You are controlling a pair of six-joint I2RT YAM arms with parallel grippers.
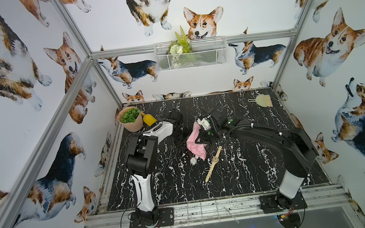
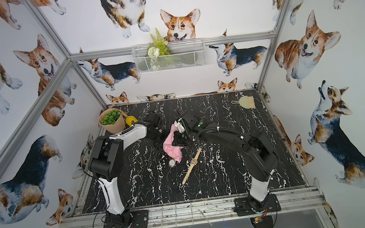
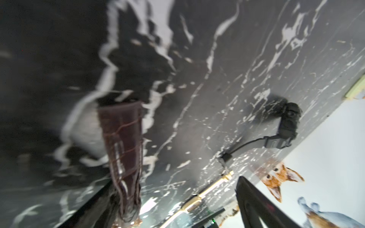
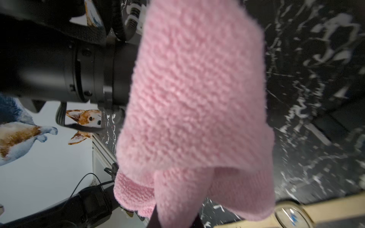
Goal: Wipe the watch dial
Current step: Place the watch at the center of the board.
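Your right claw was clenched on a fluffy pink cloth, its loose end hanging just beside the round, white-faced watch on the black marbled table. A slim tan-strapped watch lay nearby. Your left claw stood released, jaws wide apart.

L arm & R arm are built w/ black joints, white lower links; black cable is zip-tied along R arm.
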